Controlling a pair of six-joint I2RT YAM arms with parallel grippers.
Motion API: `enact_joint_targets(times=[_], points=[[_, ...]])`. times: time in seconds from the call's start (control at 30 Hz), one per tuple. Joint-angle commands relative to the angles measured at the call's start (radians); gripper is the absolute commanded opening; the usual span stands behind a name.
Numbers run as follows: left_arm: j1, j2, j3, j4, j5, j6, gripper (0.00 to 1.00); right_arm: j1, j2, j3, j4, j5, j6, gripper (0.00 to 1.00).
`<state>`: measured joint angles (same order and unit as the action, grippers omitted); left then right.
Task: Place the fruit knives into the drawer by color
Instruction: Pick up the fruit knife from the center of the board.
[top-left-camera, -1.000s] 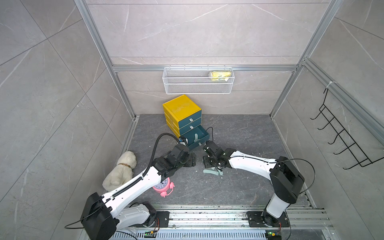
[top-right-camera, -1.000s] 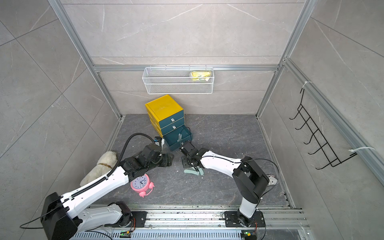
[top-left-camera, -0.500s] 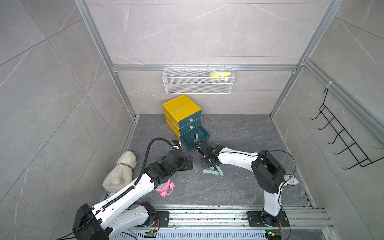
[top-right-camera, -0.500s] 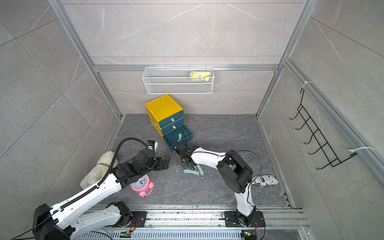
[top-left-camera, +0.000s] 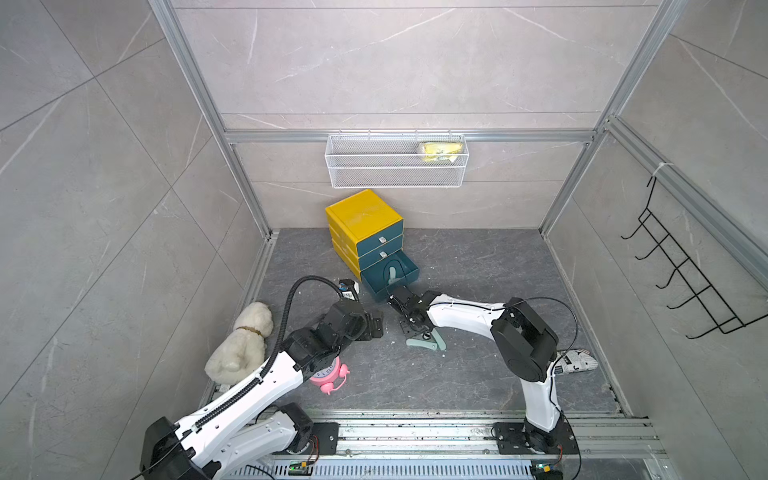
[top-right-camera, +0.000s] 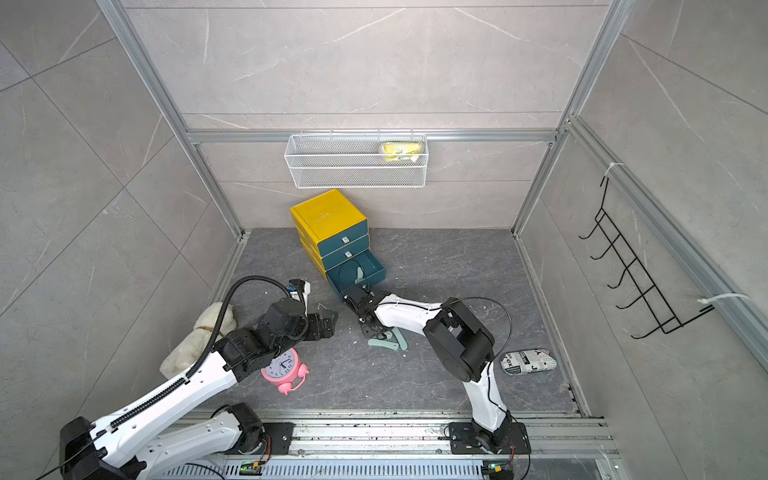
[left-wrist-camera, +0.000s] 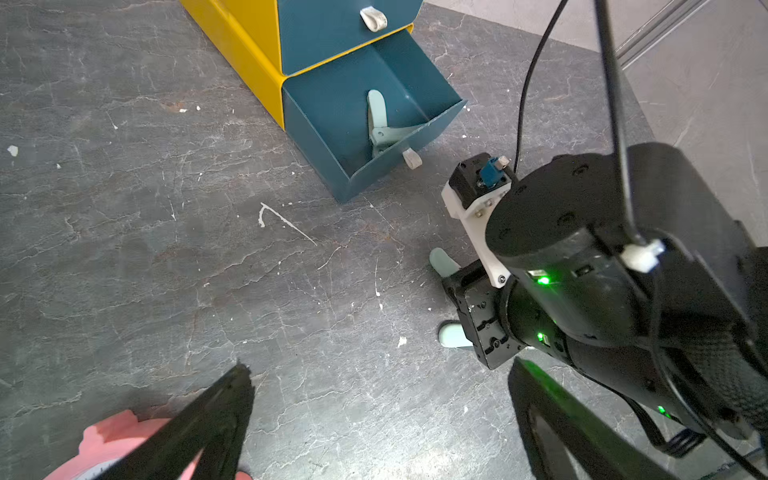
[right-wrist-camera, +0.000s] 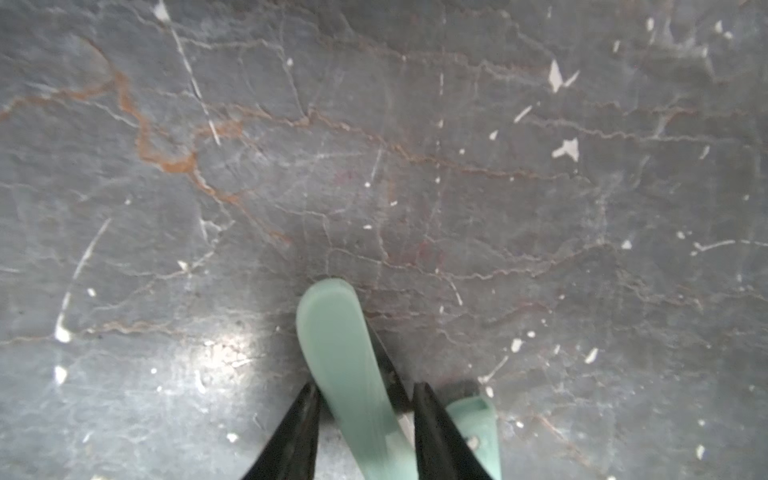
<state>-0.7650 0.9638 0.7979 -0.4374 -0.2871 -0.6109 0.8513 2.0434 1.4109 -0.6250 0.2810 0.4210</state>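
Note:
The yellow chest (top-left-camera: 360, 217) (top-right-camera: 326, 214) stands at the back of the floor. Its bottom drawer (top-left-camera: 409, 272) (left-wrist-camera: 419, 83) is pulled out, the two above are closed. A pale teal fruit knife lies inside the open drawer. More teal knives (top-left-camera: 426, 343) (top-right-camera: 388, 341) lie on the floor in front of it. My right gripper (top-left-camera: 415, 332) (right-wrist-camera: 365, 388) points down over them. Its fingers straddle one teal knife (right-wrist-camera: 345, 353), with a gap still showing on one side; a second knife (right-wrist-camera: 473, 419) lies beside it. My left gripper (top-left-camera: 376, 326) (left-wrist-camera: 380, 365) hangs wide open and empty over bare floor.
A pink alarm clock (top-right-camera: 284, 370) sits under my left arm, with a white plush dog (top-left-camera: 245, 345) to its left. A newsprint-patterned object (top-right-camera: 528, 361) lies at the right. A white wire basket (top-left-camera: 395, 160) hangs on the back wall and a black hook rack (top-left-camera: 685, 282) on the right wall.
My left gripper opened fully and drew back a little from the drawer. My right gripper narrowed around a teal knife on the floor while that arm's elbow swung in to the left.

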Motion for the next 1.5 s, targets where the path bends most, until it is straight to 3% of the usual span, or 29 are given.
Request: enact_joint_targets(times=[0.0,0.1,0.27,0.5,0.73,0.9,1.13,1.47], points=[[0.003,-0.014,-0.003,-0.003,-0.021,0.007,0.99,0.007,0.049,-0.004,-0.034,-0.040,-0.011,0.36],[0.003,-0.013,-0.006,-0.004,-0.021,0.005,0.99,0.007,0.037,-0.015,-0.007,-0.083,-0.005,0.33],[0.004,-0.011,-0.008,-0.002,-0.015,0.005,0.99,0.001,0.035,0.001,-0.032,-0.071,0.011,0.45],[0.004,-0.002,-0.016,0.011,0.000,-0.005,0.99,-0.024,0.027,0.003,-0.090,-0.055,0.008,0.44],[0.003,-0.008,-0.021,0.022,0.005,-0.002,0.99,-0.036,0.048,0.015,-0.123,-0.065,-0.030,0.49],[0.003,-0.013,-0.022,0.017,0.003,-0.002,1.00,-0.037,0.064,0.012,-0.121,-0.106,-0.045,0.36],[0.004,-0.020,-0.019,0.016,0.005,0.004,0.99,-0.072,0.063,-0.012,-0.087,-0.185,-0.065,0.35],[0.004,-0.006,-0.016,0.018,0.008,0.000,0.99,-0.073,-0.031,-0.077,0.028,-0.157,-0.055,0.22]])
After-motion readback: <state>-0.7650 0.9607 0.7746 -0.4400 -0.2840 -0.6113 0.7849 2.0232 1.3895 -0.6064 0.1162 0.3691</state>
